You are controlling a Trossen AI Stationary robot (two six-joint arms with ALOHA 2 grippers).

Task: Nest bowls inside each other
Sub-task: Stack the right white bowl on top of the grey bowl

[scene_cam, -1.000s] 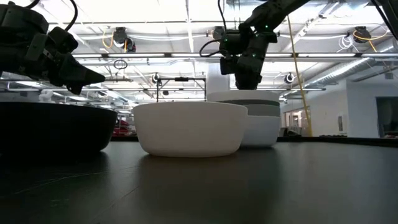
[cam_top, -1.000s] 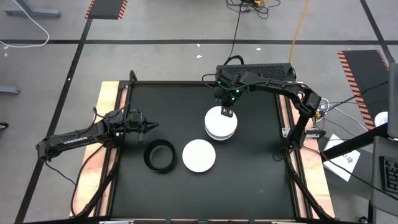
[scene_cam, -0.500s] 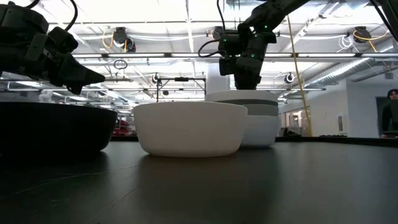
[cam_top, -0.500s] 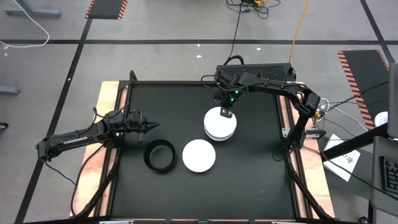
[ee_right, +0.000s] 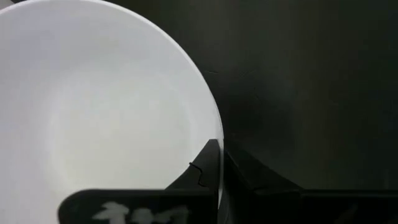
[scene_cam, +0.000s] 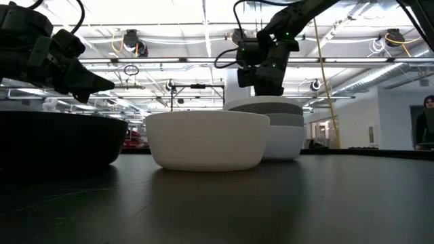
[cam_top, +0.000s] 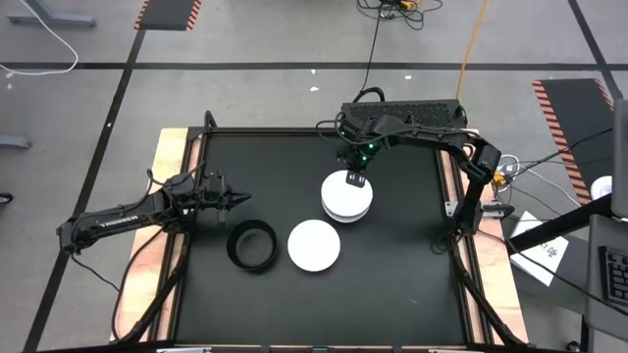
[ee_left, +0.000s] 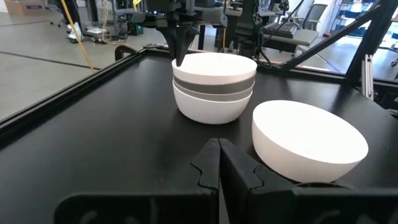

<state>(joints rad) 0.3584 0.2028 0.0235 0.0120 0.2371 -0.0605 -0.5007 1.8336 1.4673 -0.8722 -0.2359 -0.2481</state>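
Note:
A stack of nested bowls (cam_top: 346, 199) stands right of the table's middle: white on top, a grey band below, white at the base (ee_left: 214, 87). A single white bowl (cam_top: 314, 245) stands upright on its base nearer the front. A black bowl (cam_top: 252, 245) stands to its left. My right gripper (cam_top: 353, 178) is shut and points down over the stack's far rim; the right wrist view shows its tips (ee_right: 221, 149) at the top bowl's edge (ee_right: 211, 118). My left gripper (cam_top: 238, 200) is shut and empty, hovering left of the bowls, above the black one (scene_cam: 54, 139). My right gripper's shut fingertips (ee_left: 180, 61) stand at the far rim (ee_left: 186, 57) of the stack's top white bowl, coming from above and pointing down. I cannot tell whether they touch the rim or hang just over it. The stack rests on the table.
The black tabletop (cam_top: 392, 284) has a raised frame with wooden side rails (cam_top: 169, 167). A dark equipment box with cables (cam_top: 402, 108) sits at the far edge. There is bare table at the right and near the front. A person (scene_cam: 427, 122) stands far off in the room.
My right gripper has shifted a little toward the table's left over the stack's far rim and has risen slightly. Its fingers stay pointing down.

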